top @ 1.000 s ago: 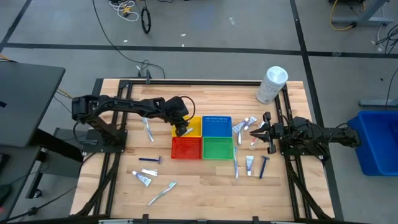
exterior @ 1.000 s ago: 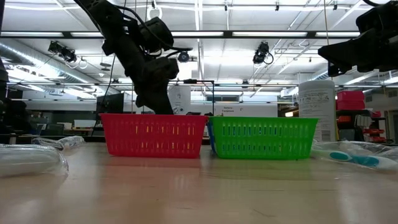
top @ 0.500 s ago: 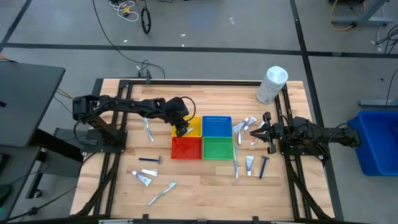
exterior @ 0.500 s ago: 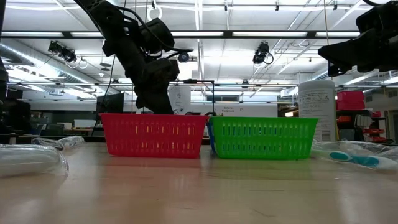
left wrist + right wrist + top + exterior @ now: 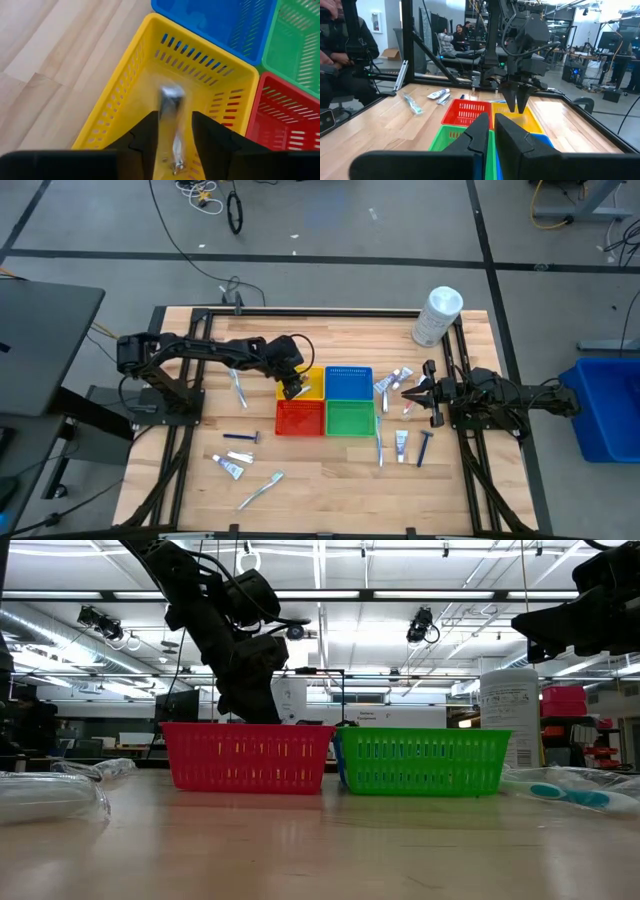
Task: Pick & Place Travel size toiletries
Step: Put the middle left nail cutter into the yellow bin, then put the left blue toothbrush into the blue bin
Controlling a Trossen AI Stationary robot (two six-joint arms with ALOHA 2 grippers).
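Observation:
My left gripper (image 5: 293, 389) hangs open over the yellow basket (image 5: 127, 75), slanting down into it. Between its parted fingers in the left wrist view is a blurred, slim silvery toiletry (image 5: 171, 102), above the basket's floor. The yellow basket stands in a square with a blue (image 5: 348, 381), a red (image 5: 299, 418) and a green basket (image 5: 349, 419). More toiletries lie flat on the table: a toothbrush (image 5: 239, 388), a razor (image 5: 240, 437) and a tube (image 5: 228, 467) on the left, tubes (image 5: 392, 380) and a razor (image 5: 425, 446) on the right. My right gripper (image 5: 408, 392) waits shut at the right, level. My left gripper has the blurred silvery toiletry (image 5: 172, 120) between its parted fingers, which slant down from the table's left. The toiletry lies along them, over the yellow basket's floor. Whether either finger touches it, I cannot tell.
A large white cylindrical container (image 5: 437, 315) stands at the table's far right corner. A dark frame (image 5: 300, 311) runs along the table's edges. Bare wood lies along the near edge between the left and right groups of toiletries.

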